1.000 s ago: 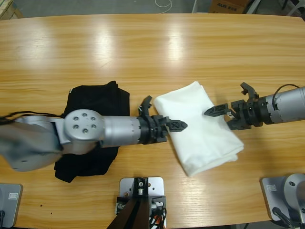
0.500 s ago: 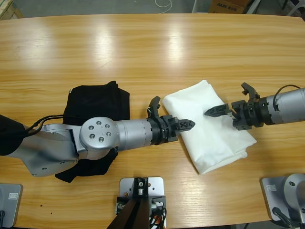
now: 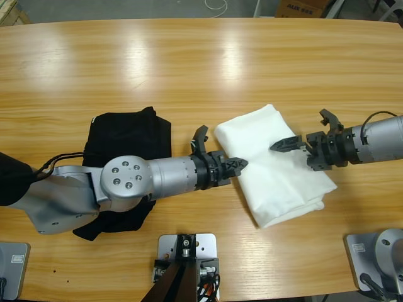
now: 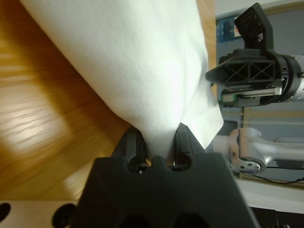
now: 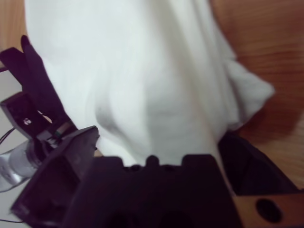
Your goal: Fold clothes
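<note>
Left gripper (image 3: 232,165) pinching T-shirt (image 3: 277,167) at left edge; right gripper (image 3: 291,144) jaws spread, over shirt's top right. Shirt folded, on table (image 3: 189,69) betw both arms, long axis diagonal. Black garment (image 3: 126,135) lies left.

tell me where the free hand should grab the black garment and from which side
Neither hand is clearly free: the left hand is pinching the white T-shirt. For the black garment, I'd pinch its exposed far edge near the upper corner, coming from the far side, since the left arm lies across its near half.
</note>
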Action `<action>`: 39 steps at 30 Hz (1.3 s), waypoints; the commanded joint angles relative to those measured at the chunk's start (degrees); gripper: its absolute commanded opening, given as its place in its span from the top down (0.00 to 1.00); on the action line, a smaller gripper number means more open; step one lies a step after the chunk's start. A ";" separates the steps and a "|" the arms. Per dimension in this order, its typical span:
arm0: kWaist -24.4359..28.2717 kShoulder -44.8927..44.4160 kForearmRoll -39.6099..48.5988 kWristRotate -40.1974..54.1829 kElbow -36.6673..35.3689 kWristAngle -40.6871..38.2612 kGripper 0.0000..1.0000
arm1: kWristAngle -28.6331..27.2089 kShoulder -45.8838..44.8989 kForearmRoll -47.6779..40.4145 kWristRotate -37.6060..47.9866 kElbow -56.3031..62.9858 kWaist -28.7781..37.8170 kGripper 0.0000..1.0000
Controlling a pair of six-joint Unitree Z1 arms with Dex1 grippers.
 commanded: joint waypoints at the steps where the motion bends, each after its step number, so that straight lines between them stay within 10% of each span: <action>1: 0.85 3.35 -1.92 0.59 2.06 0.86 1.00 | -1.33 6.17 -2.64 3.94 3.21 0.10 0.21; 7: 0.85 3.54 -2.02 0.59 2.46 0.86 1.00 | 0.55 6.96 -4.10 3.77 4.46 0.21 0.06; 15: 0.85 3.89 -2.02 0.37 2.57 0.86 1.00 | 5.59 12.27 -13.29 3.33 7.66 0.21 0.31; 22: 1.15 3.79 -3.32 0.56 2.37 0.86 1.00 | 6.10 13.17 -18.76 3.19 9.14 0.17 0.98; 39: 4.63 -2.75 -2.73 7.34 4.82 -4.33 1.00 | 8.49 3.09 -14.86 3.68 7.82 4.87 1.00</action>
